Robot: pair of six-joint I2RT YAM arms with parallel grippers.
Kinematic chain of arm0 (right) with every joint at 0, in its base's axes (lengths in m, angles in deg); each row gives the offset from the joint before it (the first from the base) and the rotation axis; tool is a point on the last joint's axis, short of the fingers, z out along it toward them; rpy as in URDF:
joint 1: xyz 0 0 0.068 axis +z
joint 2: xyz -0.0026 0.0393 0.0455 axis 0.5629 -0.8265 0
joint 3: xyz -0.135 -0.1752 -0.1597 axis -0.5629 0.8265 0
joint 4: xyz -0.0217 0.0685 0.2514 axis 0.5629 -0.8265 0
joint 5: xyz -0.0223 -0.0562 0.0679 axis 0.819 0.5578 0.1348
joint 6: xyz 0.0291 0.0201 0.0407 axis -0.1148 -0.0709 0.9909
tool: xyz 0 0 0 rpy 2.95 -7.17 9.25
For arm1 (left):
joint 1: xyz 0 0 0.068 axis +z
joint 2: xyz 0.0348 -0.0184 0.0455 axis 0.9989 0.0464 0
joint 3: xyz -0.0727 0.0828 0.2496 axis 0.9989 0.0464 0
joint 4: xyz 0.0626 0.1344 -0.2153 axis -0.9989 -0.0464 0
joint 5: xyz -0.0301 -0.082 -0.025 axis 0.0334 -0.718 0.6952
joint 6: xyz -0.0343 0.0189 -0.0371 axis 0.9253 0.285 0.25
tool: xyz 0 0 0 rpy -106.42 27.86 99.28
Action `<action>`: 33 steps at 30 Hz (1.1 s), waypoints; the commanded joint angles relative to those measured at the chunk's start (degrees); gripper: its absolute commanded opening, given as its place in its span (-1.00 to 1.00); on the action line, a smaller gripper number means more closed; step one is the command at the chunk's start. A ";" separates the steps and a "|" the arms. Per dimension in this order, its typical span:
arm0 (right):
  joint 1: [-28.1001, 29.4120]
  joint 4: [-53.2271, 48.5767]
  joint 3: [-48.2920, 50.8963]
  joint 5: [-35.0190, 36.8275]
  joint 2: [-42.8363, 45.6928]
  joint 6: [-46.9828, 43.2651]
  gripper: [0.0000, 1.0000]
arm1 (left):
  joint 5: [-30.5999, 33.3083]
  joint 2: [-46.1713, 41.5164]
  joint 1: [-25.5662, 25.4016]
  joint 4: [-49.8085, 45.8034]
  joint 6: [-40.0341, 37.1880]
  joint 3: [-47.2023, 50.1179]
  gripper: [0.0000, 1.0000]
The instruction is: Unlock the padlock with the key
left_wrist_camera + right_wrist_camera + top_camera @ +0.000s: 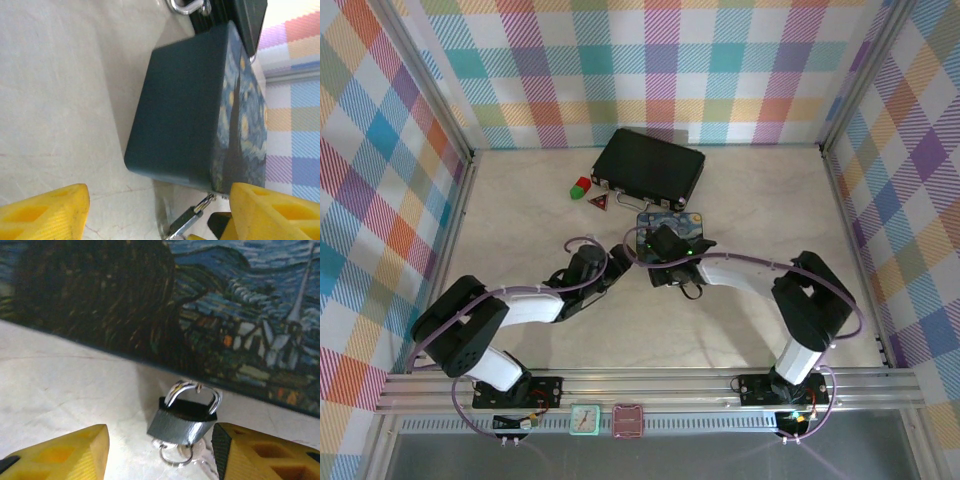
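Note:
The small silvery padlock (184,422) stands on the pale tabletop with its shackle up against the side of the blue starry-painting tin (210,315). A thin metal ring with the key (175,454) lies at the padlock's underside; whether the key sits in the keyhole I cannot tell. My right gripper (160,452) is open, and the padlock sits between its yellow fingers, close to the right one (260,452). My left gripper (157,215) is open too, facing the tin's dark side (180,110), with the padlock (192,217) seen edge-on near its right finger. From above, both grippers (618,262) (665,245) meet at the tin (670,222).
A black case (650,165) with silver latches lies behind the tin, and one latch (187,6) shows close by. Red and green little blocks (582,187) and a red triangular piece (599,203) sit left of the case. Checked walls enclose the table.

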 commanded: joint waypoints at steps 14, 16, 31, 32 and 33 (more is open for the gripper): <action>1.71 1.21 -5.39 -7.34 -6.43 -15.01 -0.34 | 1.80 -9.18 2.34 -3.77 -1.18 6.90 0.47; 2.49 2.49 -6.25 -9.74 -6.81 -16.60 -0.31 | 3.23 -12.93 2.34 -7.79 -1.30 7.74 0.47; 3.08 4.85 -21.08 -18.85 -15.04 -10.76 0.23 | 8.98 -35.51 2.34 -28.92 -2.40 11.96 0.45; 3.04 5.24 -19.89 -18.41 -13.81 -10.08 0.30 | 8.91 -35.11 2.34 -28.89 -2.40 11.77 0.44; 2.79 5.68 -18.06 -18.19 -11.76 -9.41 0.34 | 8.52 -34.41 2.34 -28.76 -2.75 11.34 0.43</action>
